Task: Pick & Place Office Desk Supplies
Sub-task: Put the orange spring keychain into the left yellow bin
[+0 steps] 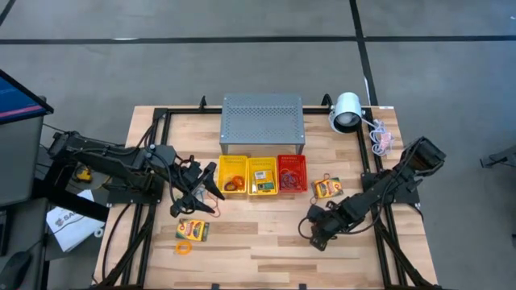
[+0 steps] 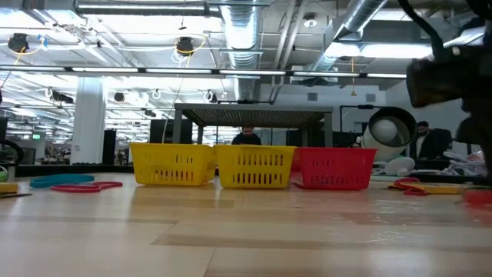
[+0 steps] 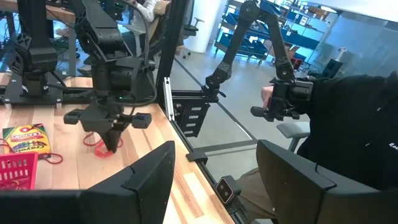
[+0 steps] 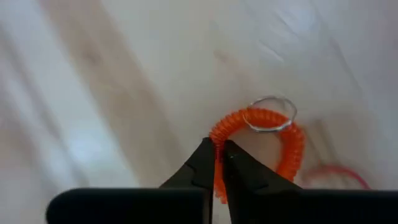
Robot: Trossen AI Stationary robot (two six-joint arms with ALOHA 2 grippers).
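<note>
Orange coiled band loop (image 4: 258,140), with a metal ring (image 4: 273,114), is pinched by the right gripper (image 4: 219,163), jaws closed on it at lower right of the counter (image 1: 266,242); only the wrist view shows this. Left gripper (image 1: 211,193) jaws are parted, empty, beside yellow basket (image 1: 234,175).

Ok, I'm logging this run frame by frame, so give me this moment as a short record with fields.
right gripper: low over the table, shut on the orange coil loop
left gripper: raised beside the left yellow basket, open, holding nothing
baskets: two yellow, one red basket, in a row before the grey perforated box
loose on table: two card boxes, another orange coil, looped bands
</note>
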